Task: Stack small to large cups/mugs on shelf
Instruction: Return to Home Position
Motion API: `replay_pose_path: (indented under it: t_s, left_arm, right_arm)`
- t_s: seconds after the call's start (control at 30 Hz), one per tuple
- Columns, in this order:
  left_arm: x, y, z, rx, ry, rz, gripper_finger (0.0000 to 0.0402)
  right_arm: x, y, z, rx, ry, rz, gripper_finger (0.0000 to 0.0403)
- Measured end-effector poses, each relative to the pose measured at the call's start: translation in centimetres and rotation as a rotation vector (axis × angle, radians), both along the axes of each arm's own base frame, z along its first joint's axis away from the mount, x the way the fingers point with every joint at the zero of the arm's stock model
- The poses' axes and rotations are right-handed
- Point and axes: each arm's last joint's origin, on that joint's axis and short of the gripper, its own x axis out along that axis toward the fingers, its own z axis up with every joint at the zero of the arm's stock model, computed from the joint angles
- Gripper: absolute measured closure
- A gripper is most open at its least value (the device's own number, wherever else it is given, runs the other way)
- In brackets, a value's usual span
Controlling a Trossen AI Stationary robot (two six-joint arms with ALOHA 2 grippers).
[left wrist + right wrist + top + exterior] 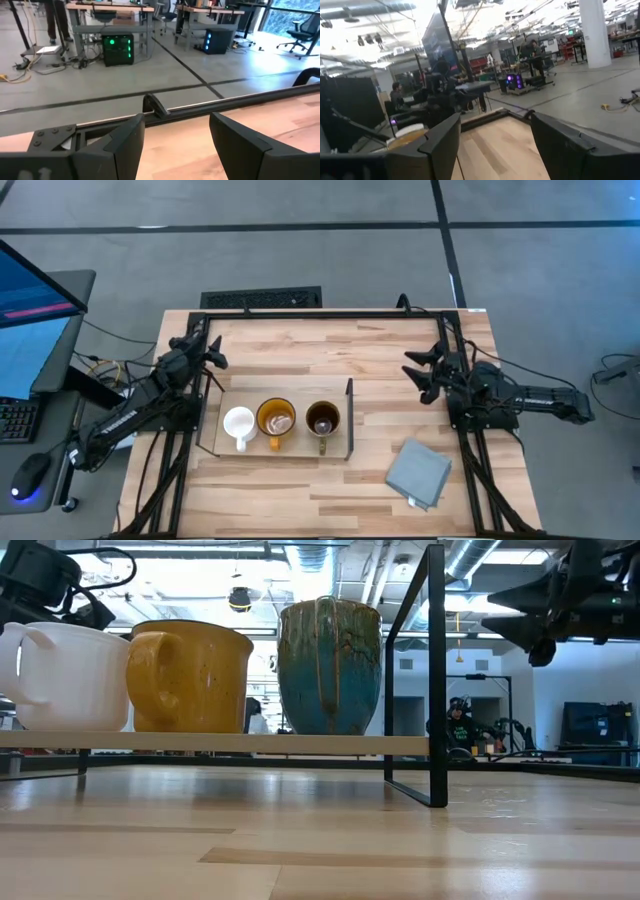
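1. White mug (238,423), yellow mug (275,419) and brown mug (322,420) stand in a row, small to large, on the shelf (349,418), mid-bench (400,340) and nearer the left edge.
2. My left jaws, by the bench's left edge, and my right jaws, by its right edge, both stand part open and hold nothing.
3. The mugs look stiff and glazed, so likely slick and breakable. I judge the rim wall or the handle the safest hold.
4. From low down the brown mug's handle is hidden, and my left wrist view shows no mug.

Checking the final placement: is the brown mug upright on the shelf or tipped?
Upright. From above the brown mug shows its round mouth; the low view shows its base flat on the shelf.
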Motion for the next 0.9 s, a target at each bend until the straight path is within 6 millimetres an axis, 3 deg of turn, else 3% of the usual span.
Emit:
replay_pose_path:
  t_s: [0.47,0.9]
  left_arm:
    - [-0.1,-0.5,0.4,0.035,-0.075,-0.011,0.0186]
    - [0.0,-0.7,0.3,0.059,-0.007,0.029,0.0186]
  right_arm:
    - [0.1,0.0,-1.0,-0.066,0.125,-0.014,0.0136]
    - [0.2,0.0,-1.2,-0.064,0.154,-0.015,0.0136]
